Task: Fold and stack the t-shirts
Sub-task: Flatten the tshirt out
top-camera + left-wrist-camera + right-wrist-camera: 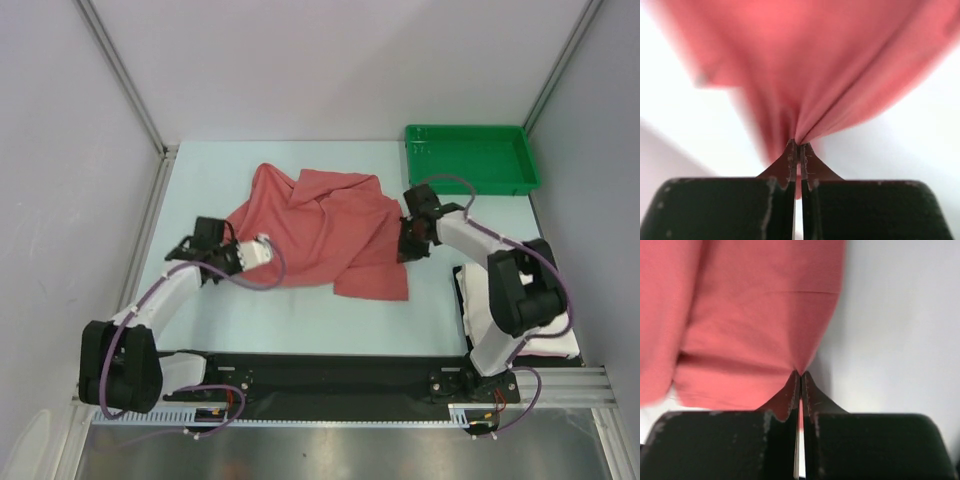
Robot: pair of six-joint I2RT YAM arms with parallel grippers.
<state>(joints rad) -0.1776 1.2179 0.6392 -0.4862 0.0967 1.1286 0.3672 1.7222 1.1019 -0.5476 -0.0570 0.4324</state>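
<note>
The salmon-red t-shirt (320, 232) lies rumpled and partly spread in the middle of the table. My left gripper (232, 246) is at its left edge and is shut on a pinch of the red cloth (810, 75). My right gripper (408, 245) is at its right edge and is shut on the red cloth (755, 320) too. The white t-shirt (560, 335) lies folded at the near right, mostly hidden under my right arm.
A green tray (470, 158) stands at the back right corner. Grey walls with metal rails enclose the table on the left, back and right. The black base rail (320, 378) runs along the near edge.
</note>
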